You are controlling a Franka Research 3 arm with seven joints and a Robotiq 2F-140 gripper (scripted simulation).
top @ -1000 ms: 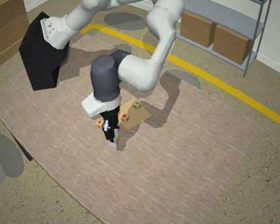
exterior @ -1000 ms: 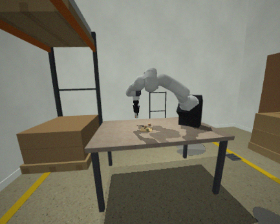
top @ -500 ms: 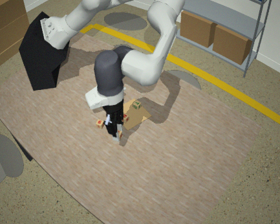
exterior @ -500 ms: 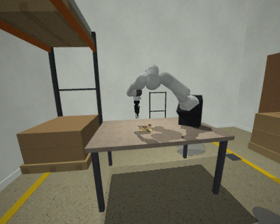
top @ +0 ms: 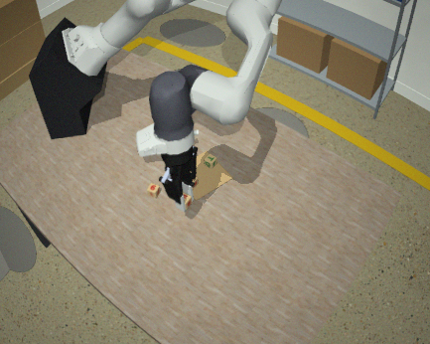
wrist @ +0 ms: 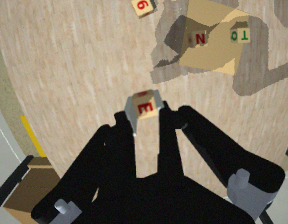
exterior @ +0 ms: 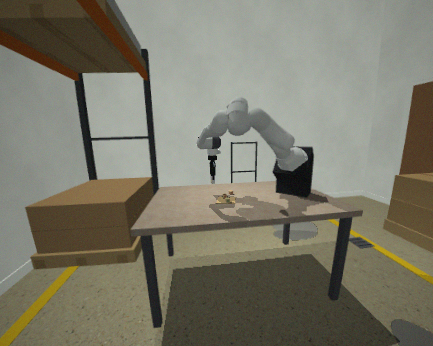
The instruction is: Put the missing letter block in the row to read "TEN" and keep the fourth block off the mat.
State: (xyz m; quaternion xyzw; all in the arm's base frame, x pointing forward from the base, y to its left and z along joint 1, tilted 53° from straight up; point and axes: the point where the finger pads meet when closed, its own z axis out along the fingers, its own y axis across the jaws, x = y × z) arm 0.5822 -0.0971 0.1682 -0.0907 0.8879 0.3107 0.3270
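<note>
1. The claw (wrist: pixel 147 111) is gripping a small cube-shaped wooden block, the E block (wrist: pixel 145 104), its dark fingers closed narrowly on the block's two sides; a red letter E is showing on the pale face turned toward the wrist camera.
2. In the exterior view the claw (exterior: pixel 212 176) is hanging well above the worktop (exterior: pixel 186 220), so the E block is being held in the air, not resting on anything.
3. The mat (wrist: pixel 215 52) is lying flat in the upper right of the wrist view, a thin tan sheet with straight edges, partly covered by the arm's grey shadow.
4. The N block (wrist: pixel 199 38) is sitting on the mat in shadow with a red letter on top, and the T block (wrist: pixel 239 35) is sitting beside it toward the right of the frame, lettered in green.
5. A fourth block (wrist: pixel 143 4), pale with a red mark, is lying off the mat on the streaky wood-grain worktop, at the upper centre of the wrist view.
6. In the top view the smooth white arm is bending over the mat (top: pixel 219 179), hiding part of it.
</note>
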